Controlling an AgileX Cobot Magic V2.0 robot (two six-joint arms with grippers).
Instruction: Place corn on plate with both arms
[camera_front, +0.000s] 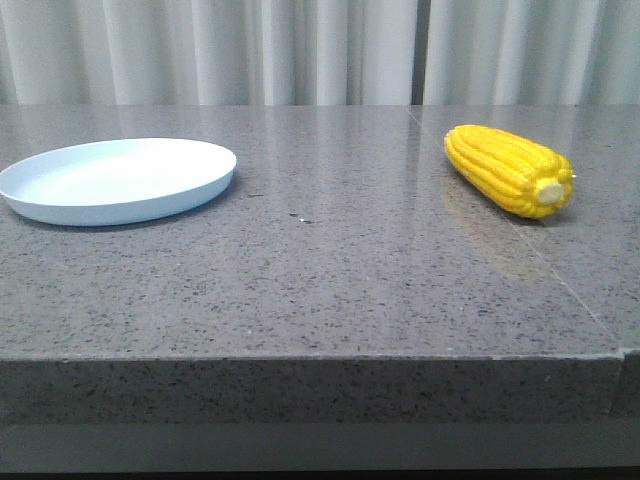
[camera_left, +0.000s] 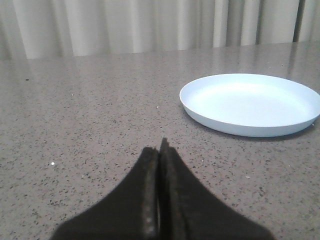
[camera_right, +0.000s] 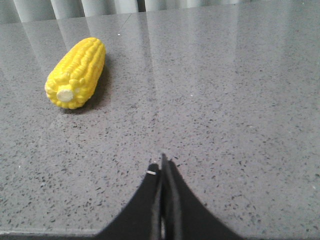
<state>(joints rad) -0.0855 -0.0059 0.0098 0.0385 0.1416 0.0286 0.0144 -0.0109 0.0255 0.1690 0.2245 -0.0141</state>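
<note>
Right hand (camera_right: 162, 167) closed, empty; left hand (camera_left: 160, 150) likewise. Corn (camera_right: 76, 72) lies on the table (camera_right: 225, 100), ahead of the right hand, apart. Judged rigid, rounded, roll-prone: grip mid-cob. Plate (camera_left: 250, 104) lies ahead of the left hand.

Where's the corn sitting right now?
In the front view the corn lies on the right side of the grey table, stub end toward the camera, well apart from the plate at far left.

The left gripper (camera_left: 160, 150) has its dark fingers pressed flat together, holding nothing. The right gripper (camera_right: 162, 165) is likewise closed and empty (its tips meet in a narrow point). Neither arm appears in the front view.
</note>
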